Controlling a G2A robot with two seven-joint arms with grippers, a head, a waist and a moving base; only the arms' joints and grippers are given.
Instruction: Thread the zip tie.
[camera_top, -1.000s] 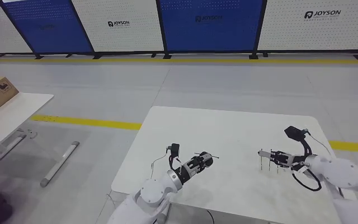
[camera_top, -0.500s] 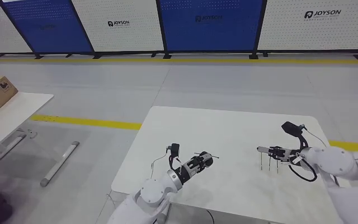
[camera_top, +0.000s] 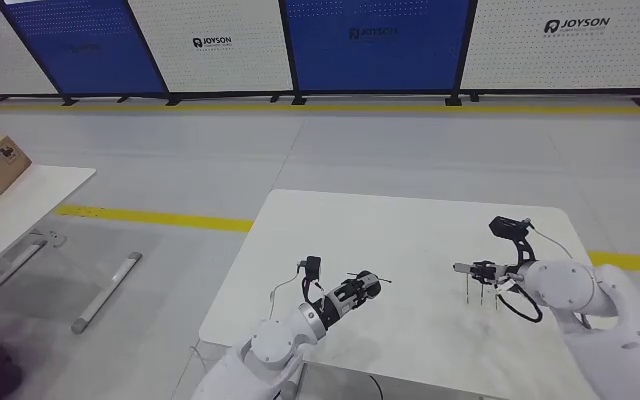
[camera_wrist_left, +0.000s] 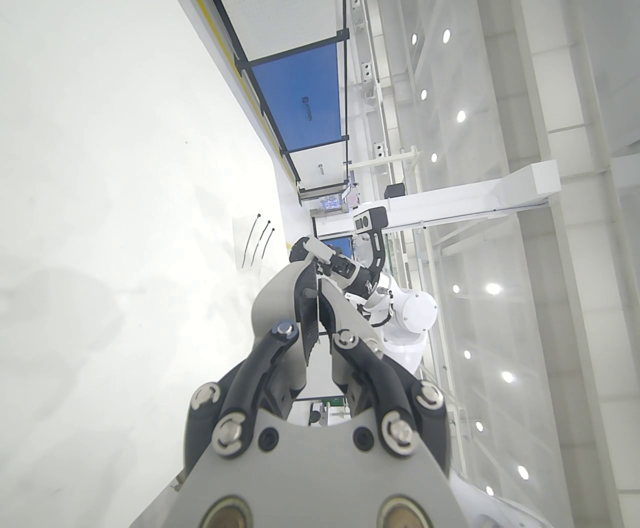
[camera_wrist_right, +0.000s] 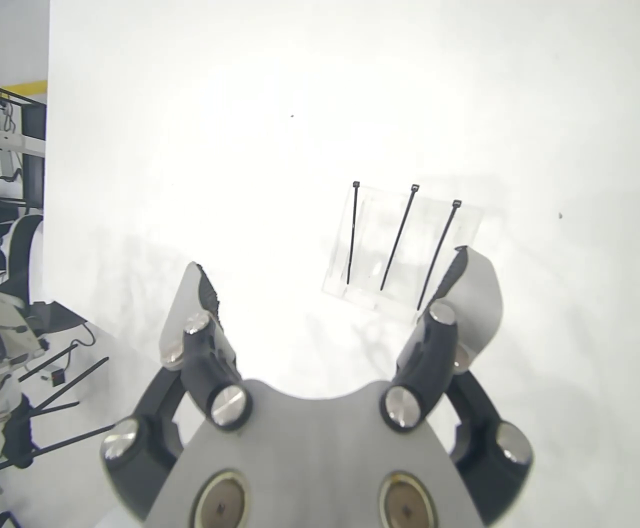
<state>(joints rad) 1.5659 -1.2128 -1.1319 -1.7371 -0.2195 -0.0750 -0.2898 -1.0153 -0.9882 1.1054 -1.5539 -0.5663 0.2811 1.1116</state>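
Left wrist view: left fingers pressed together, clamped on one thin black zip tie that runs up between the pads. In the top view that tie sticks out past the tips toward the middle of the surface and is held off it, probably so the free length can be reached for threading. Which end is out, cannot tell. Left arm sits low at the near edge, forearm angled in toward the centre.

Right wrist view: right fingers spread wide apart, nothing between them. Just beyond, three spare zip ties lie flat across a clear holder, heads at the free ends. They are spaced apart, likely so one can be pinched alone. One finger is just beside the outermost tie; whether it touches, cannot tell. In the top view the right fingers are above and just beside the holder, the arm bent in from the right side and pointing toward the left arm.

Judgement: early stage, nothing threaded yet. The two arms are well apart.
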